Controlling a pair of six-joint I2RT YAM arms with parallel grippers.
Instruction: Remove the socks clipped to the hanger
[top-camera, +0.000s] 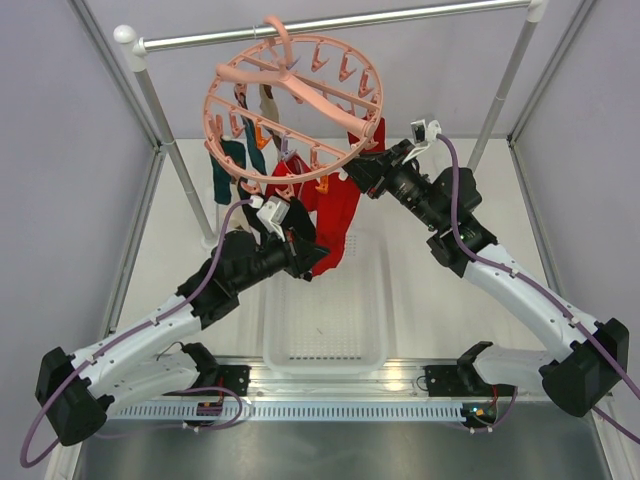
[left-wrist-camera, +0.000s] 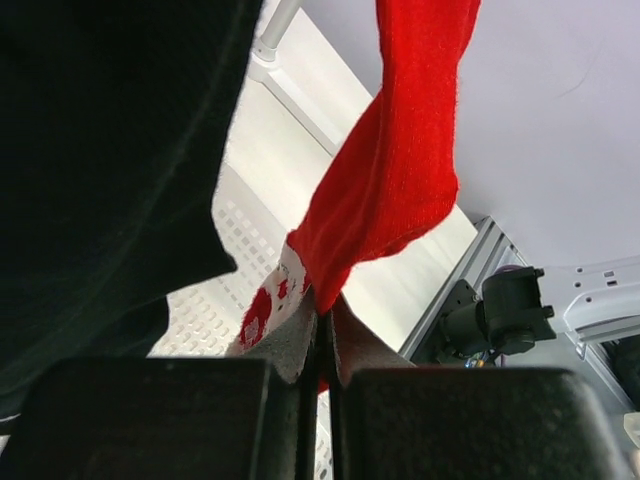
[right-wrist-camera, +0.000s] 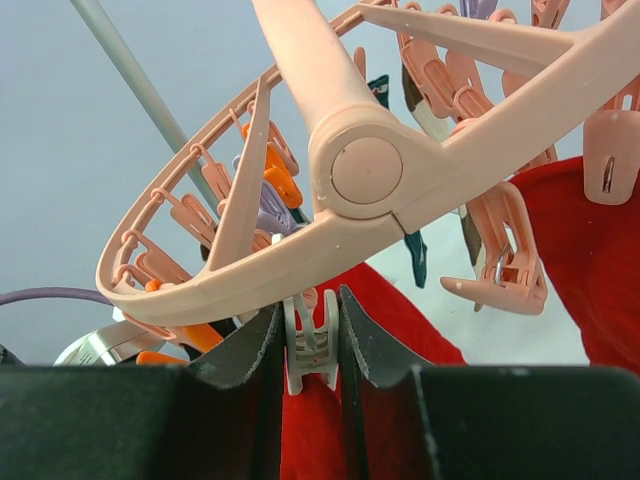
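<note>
The salmon-pink hanger hangs tilted from the metal rail, with socks clipped along its near edge. A long red sock hangs below it, with dark teal socks on the left and another red sock on the right. My left gripper is shut on the lower end of the red sock; a red-and-white patterned piece lies beside the jaws. My right gripper is shut on a pale clip under the ring, with the red sock beneath it.
A white perforated basket sits on the table under the socks. The metal rail and its slanted legs frame the space. A black sock fills the left of the left wrist view. Purple and orange clips hang on the ring.
</note>
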